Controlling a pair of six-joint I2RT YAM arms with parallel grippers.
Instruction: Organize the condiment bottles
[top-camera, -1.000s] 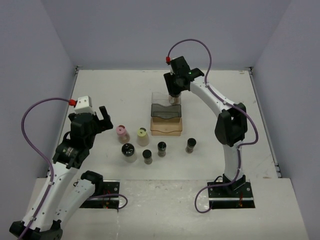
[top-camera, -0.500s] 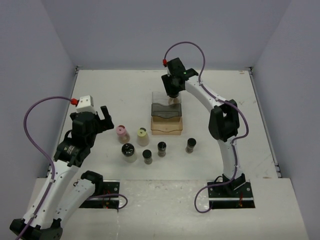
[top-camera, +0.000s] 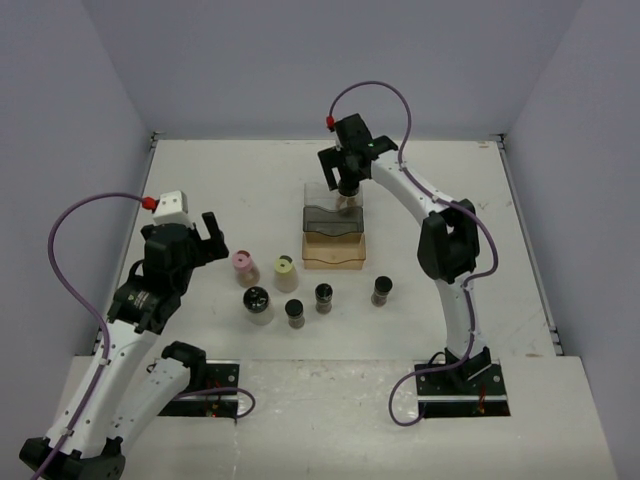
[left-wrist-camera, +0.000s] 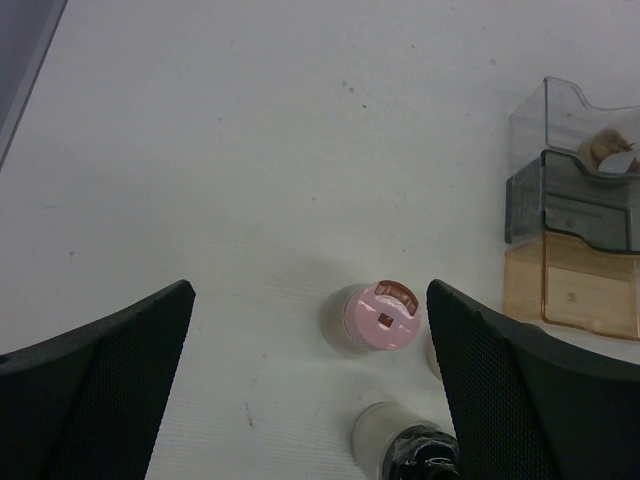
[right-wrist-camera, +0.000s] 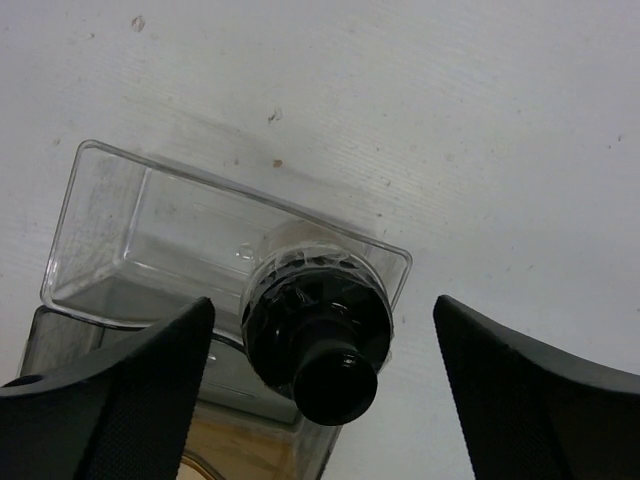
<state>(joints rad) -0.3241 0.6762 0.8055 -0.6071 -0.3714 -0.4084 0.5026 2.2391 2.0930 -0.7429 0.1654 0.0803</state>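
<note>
My right gripper is hovering right over the far, clear tier of the stepped rack, fingers spread wide and gripping nothing. One black-capped jar is sitting cap-up inside that clear tier, at its right end. My fingers are flanking it with a gap on both sides, so I'm judging this jar as placed. Whether it's standing dead upright or leaning a bit, I can't tell. Filling the farthest tier first is making sense to me, since it's leaving the nearer grey and tan tiers open for easy reaching.

My left gripper is also gaping wide and carrying nothing, hanging high over the table to the left of the pink-capped jar. That jar is sitting nearer one finger than the centre, so I'm reading this as waiting, not lining up for a pick. The yellow-green-capped jar is standing just beside the pink one, so I'd expect a tight descent there. Four more black-capped jars are waiting in a loose row on the table, in front of the rack and apart from each other.

The table is looking matte white with a few small specks. Pale blue-grey walls are closing it in on three sides.
</note>
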